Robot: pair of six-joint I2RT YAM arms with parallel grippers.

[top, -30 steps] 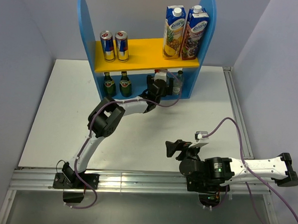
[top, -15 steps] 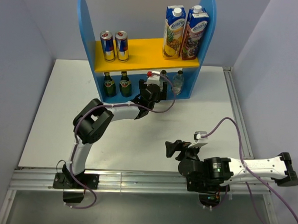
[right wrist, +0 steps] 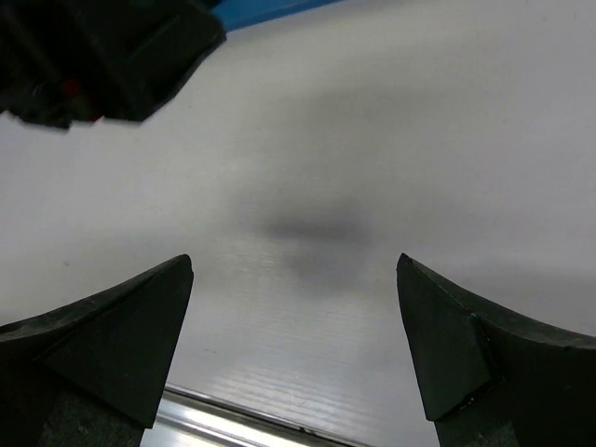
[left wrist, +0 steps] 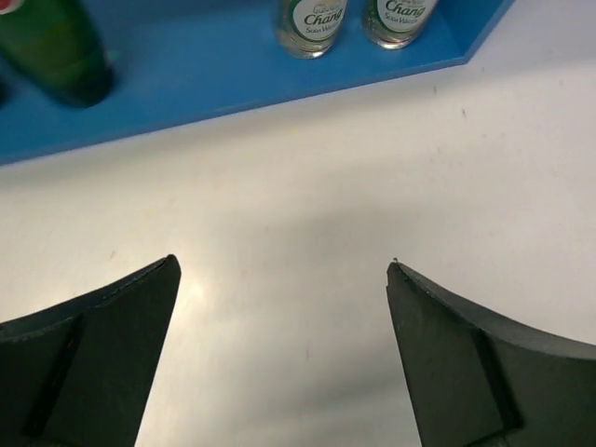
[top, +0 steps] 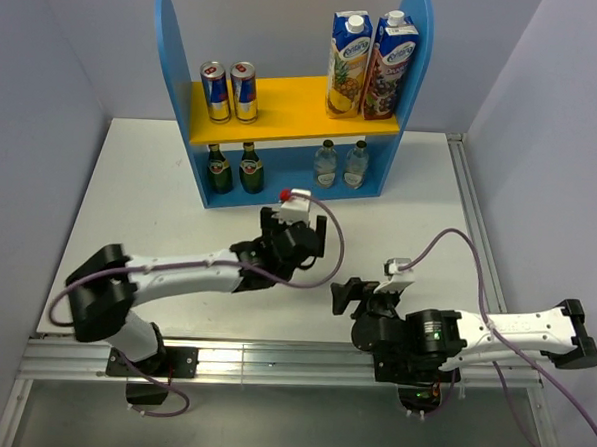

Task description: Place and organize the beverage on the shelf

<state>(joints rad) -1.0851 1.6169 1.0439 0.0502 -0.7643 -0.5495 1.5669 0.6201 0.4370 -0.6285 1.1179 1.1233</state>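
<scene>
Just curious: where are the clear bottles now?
Top view: the clear bottles stand on the shelf, lower level, right half, under the juice cartons.

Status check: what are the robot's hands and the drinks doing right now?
Left hand open, empty, above table before the shelf. Right hand open, empty. Cans up top; green bottles, clear bottles below. Nothing blocking.
</scene>
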